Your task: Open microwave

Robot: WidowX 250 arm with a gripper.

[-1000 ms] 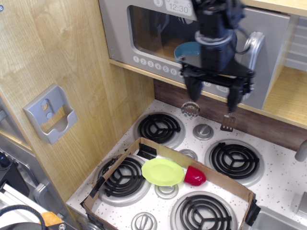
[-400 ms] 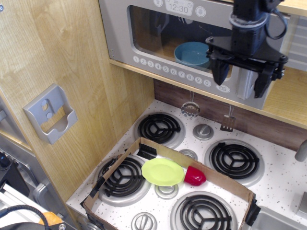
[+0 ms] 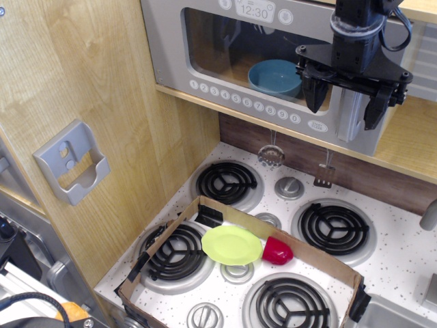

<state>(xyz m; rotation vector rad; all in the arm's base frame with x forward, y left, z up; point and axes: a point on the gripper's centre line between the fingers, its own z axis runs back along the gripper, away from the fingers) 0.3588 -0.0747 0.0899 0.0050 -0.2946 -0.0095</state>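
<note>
The grey toy microwave (image 3: 205, 65) sits on the wooden shelf above the stove, its door closed. Through its clear window I see a blue bowl (image 3: 274, 76). A row of round number buttons (image 3: 242, 101) runs along the bottom and the clock display (image 3: 254, 10) reads 12:30. The silver vertical handle (image 3: 349, 113) is at the door's right end. My black gripper (image 3: 345, 115) hangs in front of it, open, one finger on each side of the handle. I cannot tell whether the fingers touch it.
Below is a white toy stove with four black coil burners (image 3: 227, 183). A cardboard tray (image 3: 314, 260) holds a lime green plate (image 3: 231, 244) and a red cup (image 3: 277, 251). A grey wall bracket (image 3: 72, 162) hangs at left. Utensils (image 3: 271, 156) hang under the shelf.
My gripper moved right and up from in front of the microwave window to the handle, with only a slight upward shift in the last half second. The door has not moved.
</note>
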